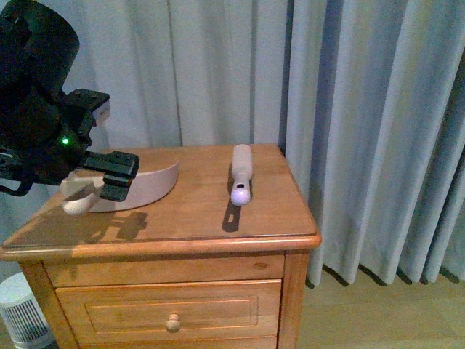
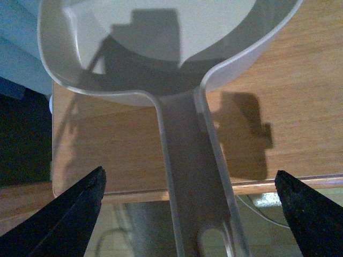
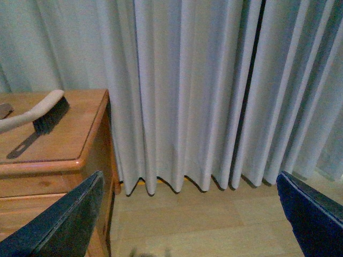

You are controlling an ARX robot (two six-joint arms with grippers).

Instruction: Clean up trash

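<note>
Left gripper (image 2: 188, 176) is at the left end of the nightstand (image 1: 276, 218), jaws spread wide and holding nothing. Straight ahead of it lies the dustpan (image 2: 161, 48), flat on the wood. The pan's handle (image 2: 185, 128) runs back through the middle of the gap. The black fingers (image 2: 69, 214) stand well clear on either side and touch neither edge of the handle. The handle's end, with its hanging hole, reaches past the tabletop's edge, right between the fingertips. Whether the fingers are level with the handle or just above it, I cannot tell.

Off to the right of that gripper, well apart, the brush (image 1: 241, 178) lies on the tabletop with its handle end toward the front edge.

Over to the right gripper (image 3: 190, 176): also wide open, nothing between its fingers. It is clear of the nightstand, with bare floor (image 3: 203, 219) below it and the curtain (image 3: 203, 91) ahead. The brush is ahead and to its left, well apart.

And the trash? It shows in none of the three views, so I cannot place it against either gripper. The part of the pan in view holds only a shadow.
</note>
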